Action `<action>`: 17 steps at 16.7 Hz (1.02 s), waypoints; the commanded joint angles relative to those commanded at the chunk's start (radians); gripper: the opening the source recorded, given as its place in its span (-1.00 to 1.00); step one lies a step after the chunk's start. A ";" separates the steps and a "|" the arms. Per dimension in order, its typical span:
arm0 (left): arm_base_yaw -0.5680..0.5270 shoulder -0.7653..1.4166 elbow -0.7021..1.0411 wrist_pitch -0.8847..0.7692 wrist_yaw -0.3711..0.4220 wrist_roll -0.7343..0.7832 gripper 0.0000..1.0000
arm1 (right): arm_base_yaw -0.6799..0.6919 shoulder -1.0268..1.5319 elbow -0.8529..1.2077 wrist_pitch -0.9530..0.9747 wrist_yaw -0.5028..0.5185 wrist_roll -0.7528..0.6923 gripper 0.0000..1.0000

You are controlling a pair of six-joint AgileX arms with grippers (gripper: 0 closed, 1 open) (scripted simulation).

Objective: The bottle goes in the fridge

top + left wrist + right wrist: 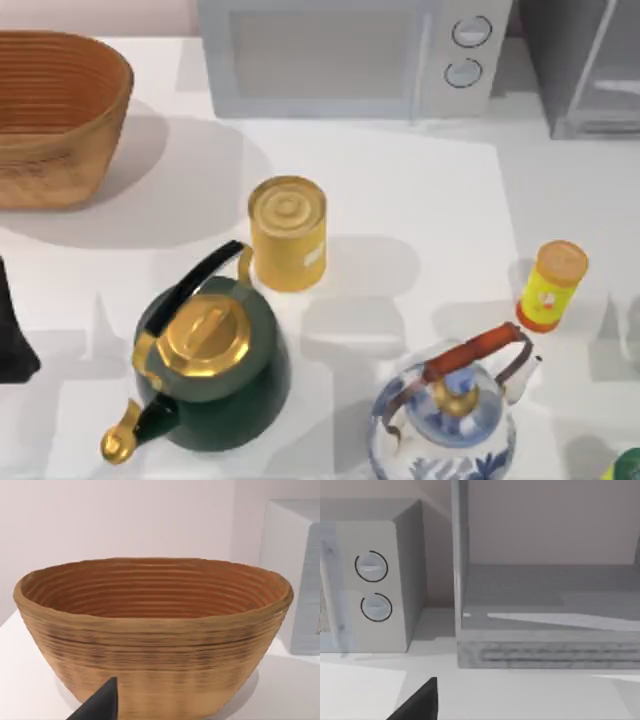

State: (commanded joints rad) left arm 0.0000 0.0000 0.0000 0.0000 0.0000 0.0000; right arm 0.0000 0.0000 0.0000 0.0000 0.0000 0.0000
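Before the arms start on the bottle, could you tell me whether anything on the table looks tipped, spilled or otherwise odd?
Nothing stands out. The bottle, yellow can, green kettle and blue-and-white teapot all stand upright, apart from one another, with no spill around them. The basket sits level at the top view's left, and the fridge stands beside the microwave.

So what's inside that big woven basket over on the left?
Nothing that I can see. The left wrist view looks into the basket and shows bare ribbed inner walls, but its near rim covers the very bottom, so something small and flat lying there would stay hidden.
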 joint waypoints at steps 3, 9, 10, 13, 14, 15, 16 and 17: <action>0.000 0.000 0.000 0.000 0.000 0.000 1.00 | -0.011 0.011 0.006 -0.008 -0.010 -0.010 1.00; 0.000 0.000 0.000 0.000 0.000 0.000 1.00 | -0.246 0.269 0.157 -0.144 -0.243 -0.277 1.00; 0.000 0.000 0.000 0.000 0.000 0.000 1.00 | -0.303 0.338 0.195 -0.173 -0.305 -0.358 1.00; 0.000 0.000 0.000 0.000 0.000 0.000 1.00 | -0.476 0.568 0.303 -0.267 -0.514 -0.664 1.00; 0.000 0.000 0.000 0.000 0.000 0.000 1.00 | -0.528 0.652 0.334 -0.299 -0.586 -0.784 1.00; 0.000 0.000 0.000 0.000 0.000 0.000 1.00 | -0.573 0.740 0.360 -0.330 -0.658 -0.905 1.00; 0.000 0.000 0.000 0.000 0.000 0.000 1.00 | -0.614 0.830 0.383 -0.361 -0.728 -1.020 1.00; 0.000 0.000 0.000 0.000 0.000 0.000 1.00 | -0.650 0.922 0.402 -0.390 -0.798 -1.127 1.00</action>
State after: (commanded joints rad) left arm 0.0000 0.0000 0.0000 0.0000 0.0000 0.0000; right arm -0.6504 0.9225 0.4022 -0.3895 -0.7976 -1.1267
